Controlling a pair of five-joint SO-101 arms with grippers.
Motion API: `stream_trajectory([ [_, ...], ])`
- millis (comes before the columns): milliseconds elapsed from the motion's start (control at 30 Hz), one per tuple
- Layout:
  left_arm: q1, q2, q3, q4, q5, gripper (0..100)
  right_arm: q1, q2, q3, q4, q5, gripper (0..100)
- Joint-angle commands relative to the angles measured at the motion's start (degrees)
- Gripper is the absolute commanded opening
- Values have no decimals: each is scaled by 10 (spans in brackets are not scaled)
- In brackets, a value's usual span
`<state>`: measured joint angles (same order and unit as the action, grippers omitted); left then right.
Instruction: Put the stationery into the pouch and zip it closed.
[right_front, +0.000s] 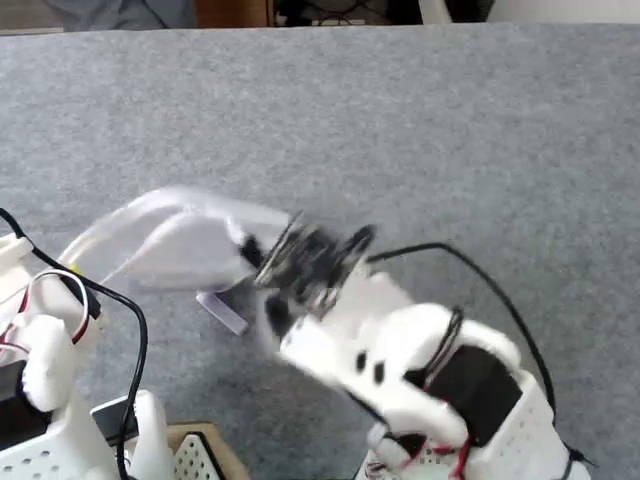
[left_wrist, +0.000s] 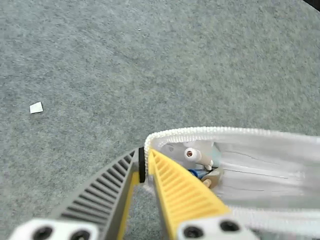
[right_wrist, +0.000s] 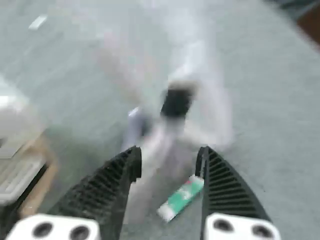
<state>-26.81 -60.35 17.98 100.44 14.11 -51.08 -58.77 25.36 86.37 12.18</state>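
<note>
My left gripper (left_wrist: 142, 167) pinched the pouch (left_wrist: 260, 170) by its end, pens (left_wrist: 197, 155) inside. 1 green stick (right_wrist: 181, 198) lay beside the pouch, slantwise between the spread fingers (right_wrist: 120, 175) of my right gripper (right_wrist: 167, 160), the nearer arm.

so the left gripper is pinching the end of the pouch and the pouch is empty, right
Not quite: the pouch is not empty. The left wrist view shows the ends of a few pens lying inside it. The rest holds: the left gripper is pinching the end of the pouch.
</note>
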Motion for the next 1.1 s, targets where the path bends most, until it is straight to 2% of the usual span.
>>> stream_trajectory([
  [0,-8,4,-22,-2,-3,27,-83,-3,-13,33,-1,204],
  [133,-8,4,-22,-2,-3,27,-64,-5,-36,35,-6,296],
  [200,-9,4,-22,-2,-3,27,-34,-5,-48,34,-6,303],
  [400,-9,4,-22,-2,-3,27,117,-1,-41,33,-3,294],
  [533,-9,4,-22,-2,-3,27,193,-1,36,13,-2,295],
  [700,-9,4,-23,-2,-3,27,204,0,199,-72,-15,293],
  [800,-7,4,-23,-2,-3,27,204,0,269,-134,-60,293],
  [933,-6,4,-23,-2,-3,27,204,5,321,-198,-84,292],
  [1067,-6,4,-23,-1,-3,27,206,75,328,-244,-107,292],
])
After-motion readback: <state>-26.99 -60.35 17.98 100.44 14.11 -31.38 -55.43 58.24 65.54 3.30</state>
